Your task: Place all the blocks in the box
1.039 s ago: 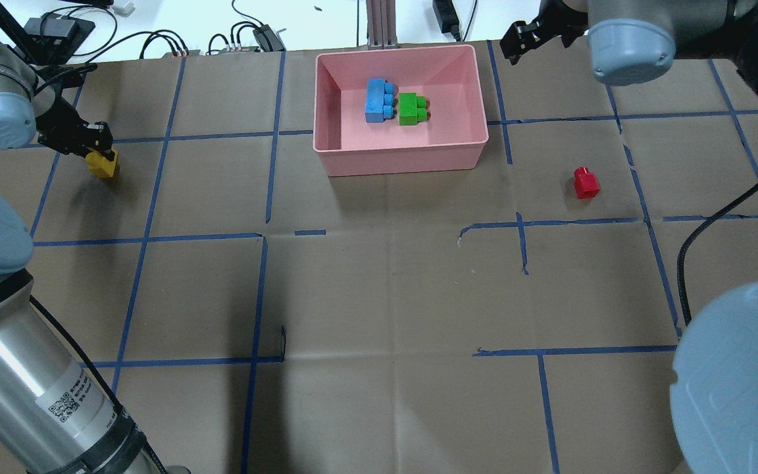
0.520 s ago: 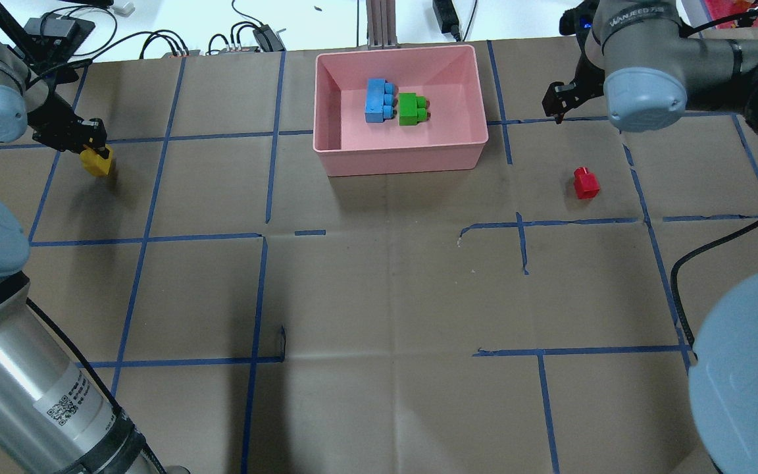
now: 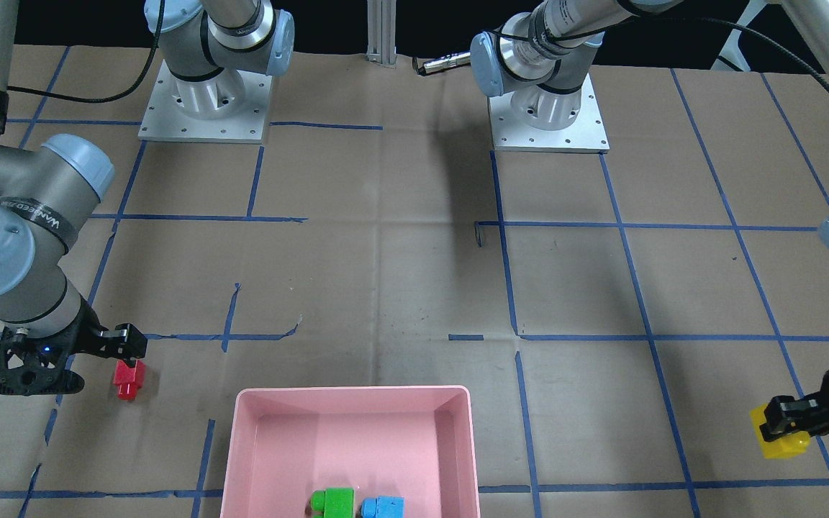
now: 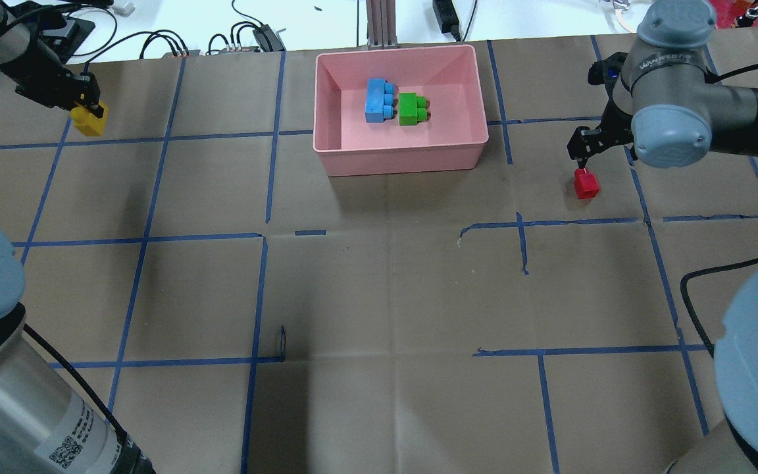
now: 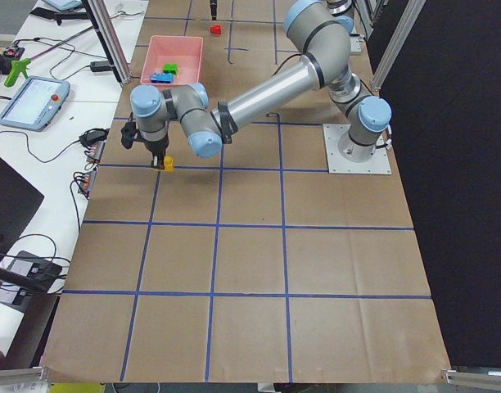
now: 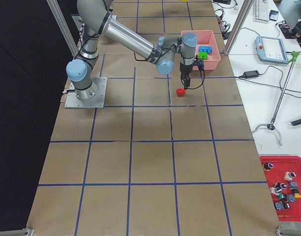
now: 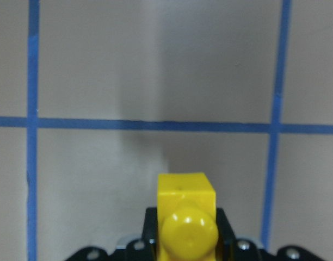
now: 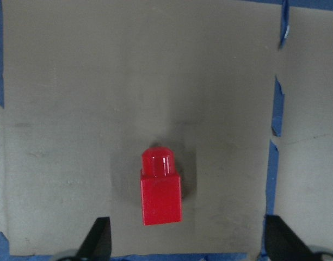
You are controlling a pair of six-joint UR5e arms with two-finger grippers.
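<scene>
The pink box [image 4: 336, 155] stands at the far middle of the table and holds the blue brick [image 4: 376, 100] and the green brick [image 4: 410, 108] side by side. My left gripper [image 4: 84, 108] is shut on the yellow brick [image 4: 88, 122] and holds it above the table at the far left; the left wrist view shows the brick [image 7: 186, 215] between the jaws. The red brick [image 4: 586, 184] lies on the table right of the box. My right gripper [image 4: 583, 153] hovers open just above it, and its fingertips [image 8: 99, 239] frame the brick [image 8: 161, 190] in the right wrist view.
Cables and power units [image 4: 56, 29] lie beyond the table's far edge, with an aluminium post [image 4: 379, 23] behind the box. Blue tape lines grid the brown table cover. The two arm bases [image 3: 547, 119] sit at the robot's side of the table.
My left gripper has carried the yellow brick up and toward the far edge. My right gripper has come from the far edge to just above the red brick.
</scene>
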